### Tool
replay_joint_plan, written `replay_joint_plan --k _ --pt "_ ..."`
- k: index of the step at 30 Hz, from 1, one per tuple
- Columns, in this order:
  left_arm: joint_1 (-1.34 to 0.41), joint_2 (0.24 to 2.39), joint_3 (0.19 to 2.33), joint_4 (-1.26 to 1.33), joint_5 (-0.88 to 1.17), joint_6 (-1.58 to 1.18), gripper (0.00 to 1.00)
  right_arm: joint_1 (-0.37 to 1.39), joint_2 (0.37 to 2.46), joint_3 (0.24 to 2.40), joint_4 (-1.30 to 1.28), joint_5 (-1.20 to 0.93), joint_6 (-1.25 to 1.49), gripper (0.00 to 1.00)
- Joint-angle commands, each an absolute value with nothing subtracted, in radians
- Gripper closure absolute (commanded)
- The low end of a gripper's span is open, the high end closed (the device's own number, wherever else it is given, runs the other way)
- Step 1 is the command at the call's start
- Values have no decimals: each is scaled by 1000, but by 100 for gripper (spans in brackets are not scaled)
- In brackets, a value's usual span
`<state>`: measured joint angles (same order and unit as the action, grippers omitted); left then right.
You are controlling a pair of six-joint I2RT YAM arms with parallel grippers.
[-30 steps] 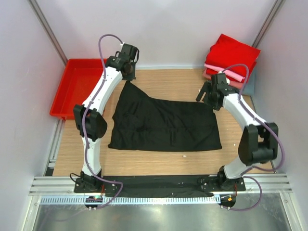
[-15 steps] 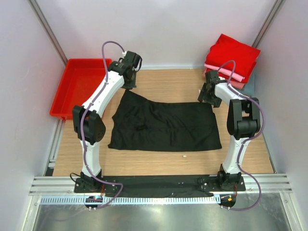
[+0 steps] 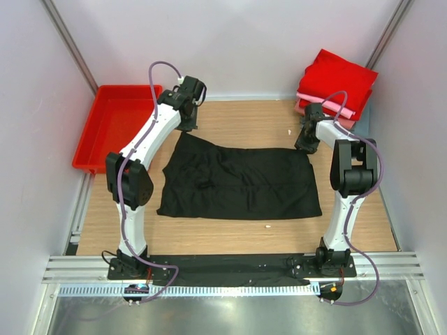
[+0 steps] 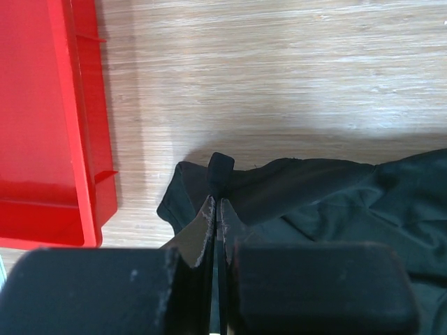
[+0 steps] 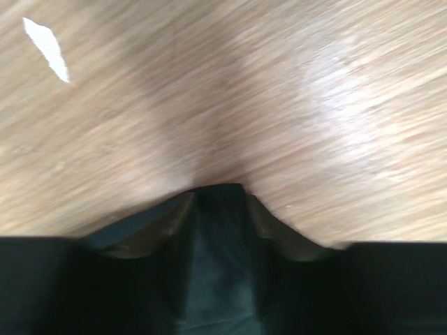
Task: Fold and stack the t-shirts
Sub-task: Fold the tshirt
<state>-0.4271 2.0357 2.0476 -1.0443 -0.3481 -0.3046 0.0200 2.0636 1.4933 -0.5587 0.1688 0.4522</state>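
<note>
Black soft-cloth short-sleeved t-shirt point(image 3: 237, 183) lies flat, long axis L–R, spanning both claws. Left gripper point(image 4: 216, 202) is pinched tight on the far-left corner. Right gripper point(image 5: 222, 209) is half-open astride the far-right corner, cloth between its jaws, no grip yet by the look.

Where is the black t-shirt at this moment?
In the top view, the black t-shirt lies spread on the centre of the table; the left gripper pinches its far-left corner, near the red tray.

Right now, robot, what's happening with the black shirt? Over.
Left gripper shut on far-left corner of the plain black cloth t-shirt. Right gripper at its far-right corner, grip unclear. Shirt spread on the wooden table, nothing on it.
</note>
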Motion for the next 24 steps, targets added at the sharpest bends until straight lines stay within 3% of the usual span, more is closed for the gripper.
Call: replay_joint_plan --k 1,6,14,19,24 --pt "-426 2025 2049 -1034 -376 -301 100 25 2074 1482 -502 95 475 65" --pt "-420 2025 2051 -1031 -374 -302 100 25 2065 1457 -476 74 474 99" --pt "-428 2003 2079 -1038 -403 -295 100 23 1950 1533 -515 138 446 99" --pt "-451 1985 2059 -1086 -417 -314 100 25 1816 1427 -474 133 448 99" --pt "-459 1864 1893 -1045 -423 -357 100 23 1718 1326 -463 130 446 99"
